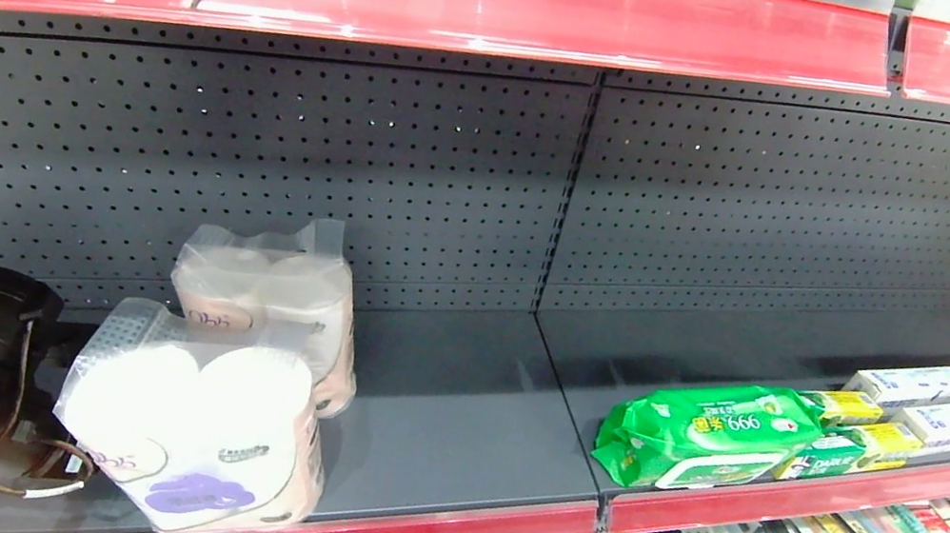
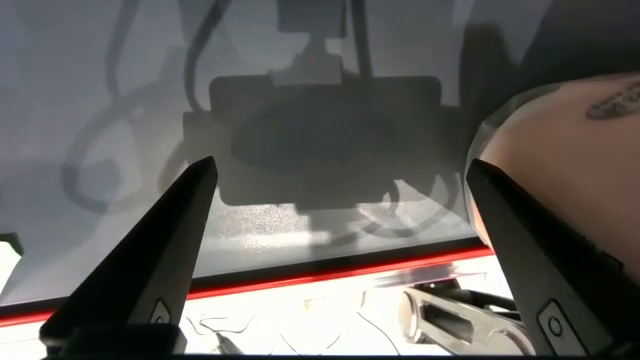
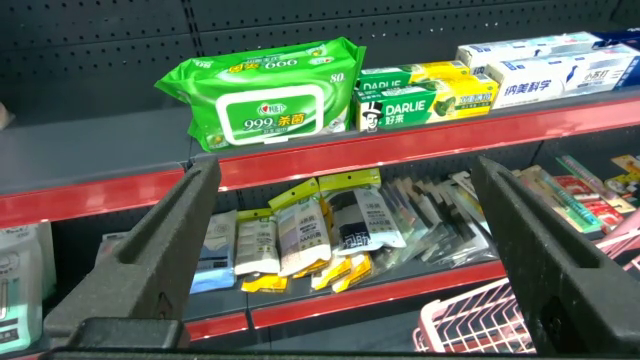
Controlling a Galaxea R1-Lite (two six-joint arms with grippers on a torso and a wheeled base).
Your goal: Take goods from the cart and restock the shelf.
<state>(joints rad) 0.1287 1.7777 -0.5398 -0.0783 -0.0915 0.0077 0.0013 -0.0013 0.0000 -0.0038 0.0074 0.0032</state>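
Left gripper (image 2: 340, 168) hangs with its fingers spread wide and nothing between them, over the dark board of the shelf (image 1: 459, 418), close to its red front strip (image 1: 440, 531). Just beside one finger, at the shelf's left end, sits the front toilet-roll pack (image 1: 202, 424). Its rolls stand on end with their round faces up, right at the red strip. A second toilet-roll pack (image 1: 276, 301) stands directly behind it, nearer the pegboard back wall (image 1: 262, 154), rolls upright too.

Right gripper (image 3: 347, 165) is likewise wide apart and empty, held out in front of the shelf's right bay, with the pink wire cart (image 3: 480, 320) low and near it. On that bay a green wet-wipes pack (image 3: 265, 90) stands on its long side, lid to the front, its long axis running along the front edge. Toothpaste boxes (image 3: 420, 95) lie next to it, lengthwise along the same edge, in a row toward the right. Small packets (image 3: 300, 235) lie scattered on the lower shelf (image 3: 340, 300).
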